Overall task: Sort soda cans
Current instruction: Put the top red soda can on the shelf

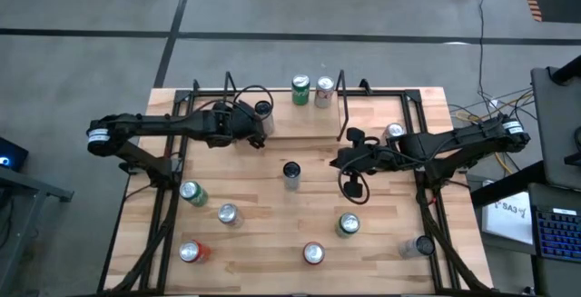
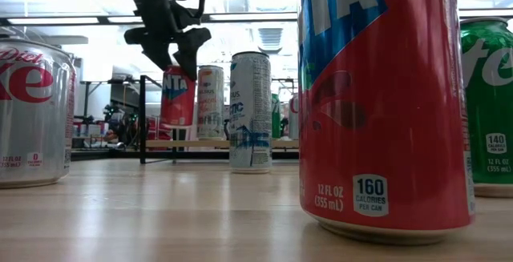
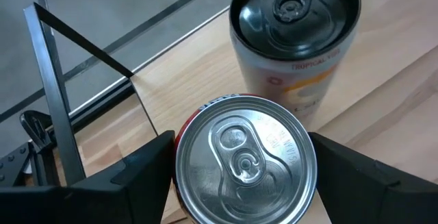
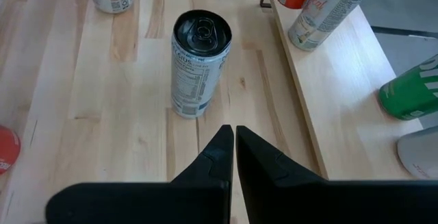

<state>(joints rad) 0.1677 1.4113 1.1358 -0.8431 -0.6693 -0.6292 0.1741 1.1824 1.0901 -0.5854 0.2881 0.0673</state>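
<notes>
The left gripper point(image 3: 241, 176) is at the back left of the table, over the raised shelf point(image 1: 300, 124). A red can point(image 3: 245, 159) stands upright between its two fingers point(image 3: 147, 166), its silver top facing the wrist camera. The jaws are wide apart, one finger on each side of the can. Whether the pads press its wall or stand just free, the pictures do not settle. Just beside it, farther along the shelf, stands a pale can with a dark top point(image 3: 294, 29), near enough that a sideways move could knock it.

The can's long axis is vertical, so the gripper's next move is probably straight up or down.

The right gripper point(image 4: 231, 152) is shut and empty. It points at a slim can with a dark top point(image 4: 198, 63), upright at mid-table, a little ahead of its tips. The right arm is clearly the nearer one to this can.
</notes>
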